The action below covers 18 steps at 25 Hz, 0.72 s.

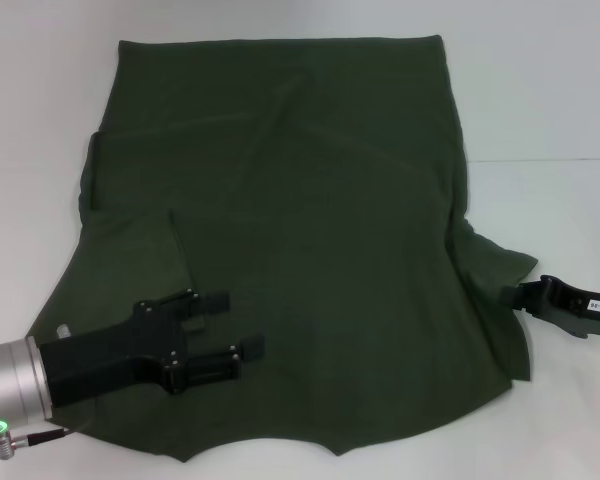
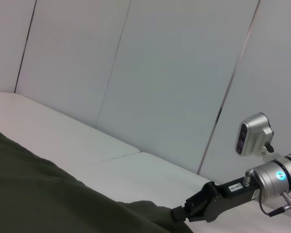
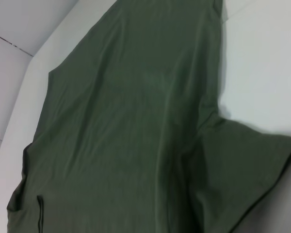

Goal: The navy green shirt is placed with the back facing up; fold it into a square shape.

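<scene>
white table (image 1: 560, 100) bears navy green shirt (image 1: 310, 200).

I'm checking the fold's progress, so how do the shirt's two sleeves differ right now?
On the navy green shirt, the left sleeve is already folded inward and lies flat on the body, beside the open left hand. The right sleeve is spread outward on the white table, rumpled, with the right hand at its edge. Both are plain dark green.
</scene>
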### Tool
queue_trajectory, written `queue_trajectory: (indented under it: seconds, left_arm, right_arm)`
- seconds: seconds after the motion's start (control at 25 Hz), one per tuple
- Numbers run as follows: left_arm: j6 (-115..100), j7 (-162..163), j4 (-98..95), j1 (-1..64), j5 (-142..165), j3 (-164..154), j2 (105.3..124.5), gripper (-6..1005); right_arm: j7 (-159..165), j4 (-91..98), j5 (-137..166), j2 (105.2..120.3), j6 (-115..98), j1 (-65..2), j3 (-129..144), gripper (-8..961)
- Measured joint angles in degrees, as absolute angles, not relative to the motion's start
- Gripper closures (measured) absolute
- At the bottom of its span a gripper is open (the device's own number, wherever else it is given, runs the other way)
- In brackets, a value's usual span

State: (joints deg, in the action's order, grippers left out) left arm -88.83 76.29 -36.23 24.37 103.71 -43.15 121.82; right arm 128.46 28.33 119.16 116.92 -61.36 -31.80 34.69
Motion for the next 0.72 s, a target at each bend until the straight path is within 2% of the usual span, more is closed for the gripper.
queue_trajectory:
  seconds: [0.32,0.56,0.72]
  left_arm:
    - [-88.7,76.3,-36.2,24.7,103.7,-43.2,121.81,129]
    - [-88.4,76.3,-36.2,25.1,103.7,-43.2,121.81,129]
    - [-87.9,76.3,-36.1,25.2,103.7,-43.4,121.94,129]
  right_arm:
    - [128.2,28.2,119.1,117.08,-59.4,-32.1,34.6,952]
    - [125.3,28.1,115.9,117.22,-57.2,-31.9,33.6,942]
    - [124.0,28.1,114.3,116.81,-54.5,-32.1,33.6,936]
